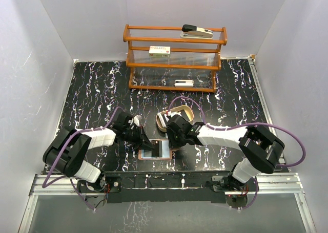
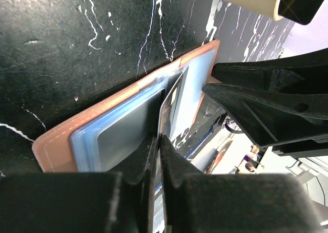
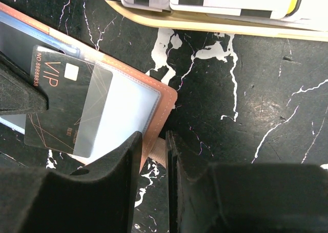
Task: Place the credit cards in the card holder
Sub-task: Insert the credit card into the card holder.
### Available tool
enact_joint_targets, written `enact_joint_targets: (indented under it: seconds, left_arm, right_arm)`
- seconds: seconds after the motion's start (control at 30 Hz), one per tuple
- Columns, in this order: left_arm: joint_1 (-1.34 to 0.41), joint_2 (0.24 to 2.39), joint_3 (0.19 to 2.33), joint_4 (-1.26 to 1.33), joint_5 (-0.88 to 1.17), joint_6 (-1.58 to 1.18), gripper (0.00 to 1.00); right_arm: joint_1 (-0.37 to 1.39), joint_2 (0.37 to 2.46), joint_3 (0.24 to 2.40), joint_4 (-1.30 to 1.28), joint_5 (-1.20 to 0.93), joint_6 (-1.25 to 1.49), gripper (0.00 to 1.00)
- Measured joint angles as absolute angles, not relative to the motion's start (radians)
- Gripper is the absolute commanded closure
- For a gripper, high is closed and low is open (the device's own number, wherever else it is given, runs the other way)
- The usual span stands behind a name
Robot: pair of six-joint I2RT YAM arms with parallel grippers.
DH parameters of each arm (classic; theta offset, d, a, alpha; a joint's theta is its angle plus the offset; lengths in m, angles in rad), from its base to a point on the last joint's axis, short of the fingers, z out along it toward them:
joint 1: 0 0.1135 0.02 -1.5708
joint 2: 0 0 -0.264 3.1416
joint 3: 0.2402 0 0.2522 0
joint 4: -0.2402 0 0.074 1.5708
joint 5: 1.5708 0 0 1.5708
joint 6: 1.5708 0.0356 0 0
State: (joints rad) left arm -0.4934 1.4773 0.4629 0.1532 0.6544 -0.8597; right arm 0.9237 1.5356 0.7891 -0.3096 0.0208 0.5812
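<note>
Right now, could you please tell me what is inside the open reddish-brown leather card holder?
A dark plastic VIP card sits partly inside a clear pocket, its free end pinched by the left hand. That hand covers the pockets beyond it.

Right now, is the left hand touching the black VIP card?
Touching. The left wrist view shows the left hand shut on the edge of the black VIP card.
</note>
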Motion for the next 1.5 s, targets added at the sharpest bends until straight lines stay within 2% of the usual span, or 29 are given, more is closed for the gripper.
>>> enact_joint_targets:
  seconds: [0.07, 0.13, 0.43, 0.8, 1.5]
  left_arm:
    - [-0.496, 1.474, 0.462, 0.158, 0.646, -0.868, 0.79]
    - [-0.499, 1.467, 0.463, 0.153, 0.632, -0.873, 0.71]
    - [-0.503, 1.379, 0.505, 0.033, 0.533, -0.837, 0.57]
    - [-0.503, 1.345, 0.509, -0.017, 0.504, -0.818, 0.54]
    - [-0.554, 1.371, 0.477, 0.123, 0.524, -0.884, 0.60]
  right_arm:
    - [0.924, 1.536, 0.789, -0.310, 0.021, 0.585, 0.75]
    - [0.925, 1.534, 0.789, -0.310, 0.023, 0.590, 0.73]
    - [0.928, 1.495, 0.786, -0.318, 0.030, 0.614, 0.74]
    - [0.928, 1.494, 0.737, -0.275, 0.017, 0.635, 0.77]
    - [0.928, 1.522, 0.736, -0.200, -0.004, 0.657, 0.78]
